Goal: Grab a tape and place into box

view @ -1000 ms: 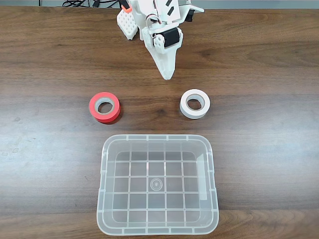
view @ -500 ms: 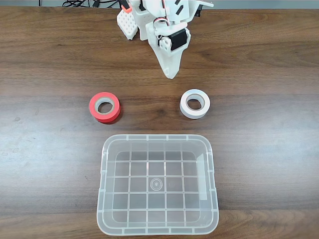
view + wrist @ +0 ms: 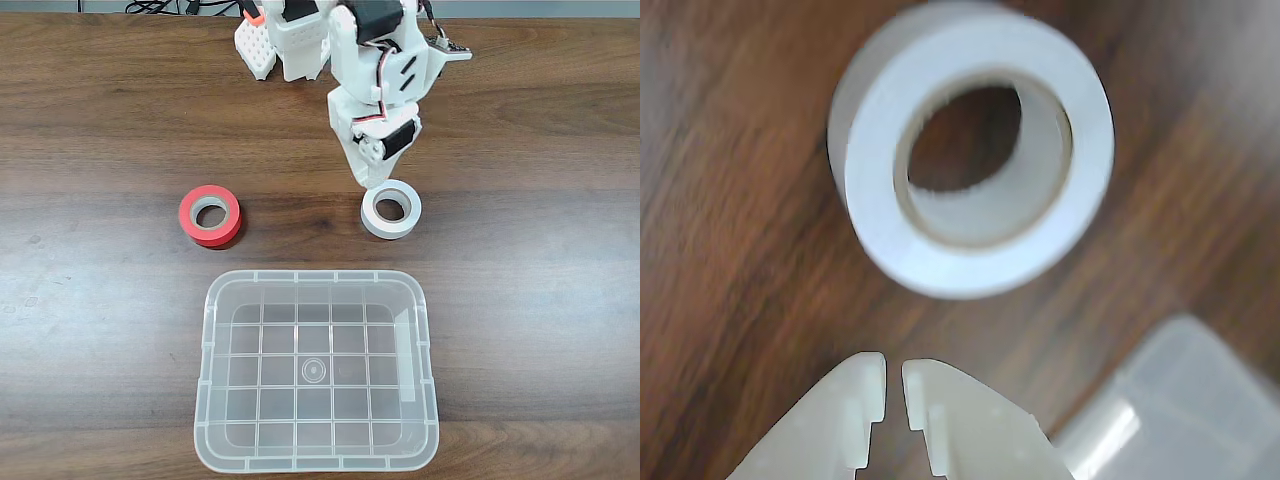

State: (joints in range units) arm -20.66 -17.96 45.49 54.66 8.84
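Note:
The white tape (image 3: 391, 209) lies flat on the wooden table, right of centre in the fixed view, and looms large and blurred in the wrist view as the tape (image 3: 970, 150). My white gripper (image 3: 368, 184) hangs just above the roll's far-left rim, its tip pointing down. In the wrist view the gripper (image 3: 894, 372) stands shut with only a thin slit between its fingers, holding nothing, a short way from the roll. The clear box (image 3: 316, 285) sits in front of the tape, and its corner, the box (image 3: 1185, 400), shows at lower right.
A red-orange tape roll (image 3: 210, 215) with a grey core lies left of the white one. The arm's white base (image 3: 258, 45) stands at the table's far edge, with black cables behind it. Bare wood surrounds the rolls and the box.
The arm has swung right and reached forward, bringing the gripper tip from the far middle of the table to the white tape's far rim. Both rolls and the box stayed put.

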